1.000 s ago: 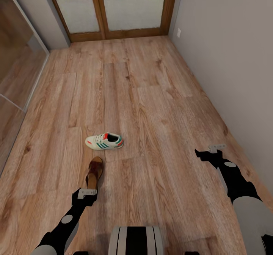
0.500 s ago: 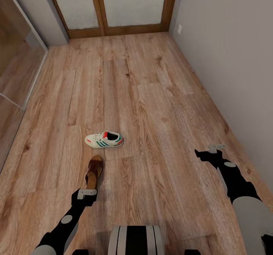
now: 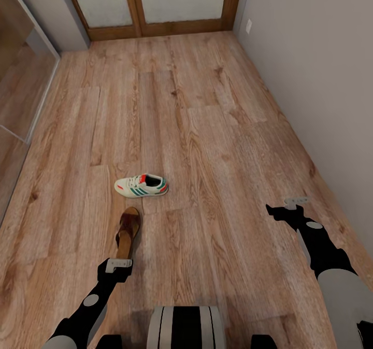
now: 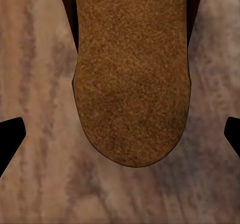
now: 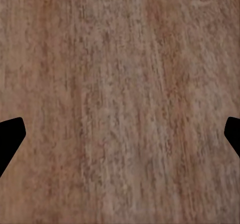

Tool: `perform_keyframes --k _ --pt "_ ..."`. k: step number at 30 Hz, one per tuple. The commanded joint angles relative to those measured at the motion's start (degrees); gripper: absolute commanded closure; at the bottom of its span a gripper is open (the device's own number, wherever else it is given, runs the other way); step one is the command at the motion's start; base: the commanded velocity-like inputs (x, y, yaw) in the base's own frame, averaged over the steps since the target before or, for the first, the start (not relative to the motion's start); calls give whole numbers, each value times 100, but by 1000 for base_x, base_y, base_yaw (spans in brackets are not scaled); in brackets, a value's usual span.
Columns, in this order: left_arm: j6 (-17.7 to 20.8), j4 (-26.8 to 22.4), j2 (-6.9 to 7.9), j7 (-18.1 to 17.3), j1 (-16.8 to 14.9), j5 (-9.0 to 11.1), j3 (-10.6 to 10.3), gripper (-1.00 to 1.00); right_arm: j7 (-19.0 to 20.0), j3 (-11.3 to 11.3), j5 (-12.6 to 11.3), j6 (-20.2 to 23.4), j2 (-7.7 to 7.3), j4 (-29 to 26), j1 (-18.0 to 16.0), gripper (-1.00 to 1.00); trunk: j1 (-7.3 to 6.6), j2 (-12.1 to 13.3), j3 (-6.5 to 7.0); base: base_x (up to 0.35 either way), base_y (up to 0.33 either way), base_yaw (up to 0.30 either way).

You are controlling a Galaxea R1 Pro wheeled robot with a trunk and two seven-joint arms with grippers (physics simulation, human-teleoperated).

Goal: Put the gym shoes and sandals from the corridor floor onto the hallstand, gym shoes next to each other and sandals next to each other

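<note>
The light brown wood-grain plank floor (image 3: pixel 207 131) runs ahead toward a wooden-framed glass door (image 3: pixel 155 1), a pale grey wall (image 3: pixel 321 79) closing it in on the right. Out in the open lies one white low-top sneaker with green side stripes (image 3: pixel 141 185), set crosswise, toe pointing left. Nearer the robot lies a flat brown leather sandal with a tan insole (image 3: pixel 128 232), its long axis pointing away from the robot, leaning slightly rightward at the far end.

The left gripper (image 3: pixel 118 264) hangs just at the sandal's near end; its wrist camera looks straight down on the rounded sole end (image 4: pixel 132 79), which sits between the two dark fingertips (image 4: pixel 9 139). Those fingers stand wide apart, holding nothing. The right gripper (image 3: pixel 292 204) is well off to the side over bare planks (image 5: pixel 120 104), likewise spread and empty.

The left arm is plainly the nearer one, I'd say, and the sandal runs on from its tip.
</note>
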Motion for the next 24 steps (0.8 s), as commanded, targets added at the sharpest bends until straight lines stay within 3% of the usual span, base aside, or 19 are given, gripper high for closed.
perform_keyframes --k 1,24 --pt "-25 3 -5 -28 -3 -60 47 -100 47 -26 57 24 4 -10 -2 -100 -1 -1 -6 0 0 0" --pt "-23 3 -6 -25 -3 -63 47 -100 47 -26 55 24 4 -6 -2 -100 -1 -1 -11 38 5 0"
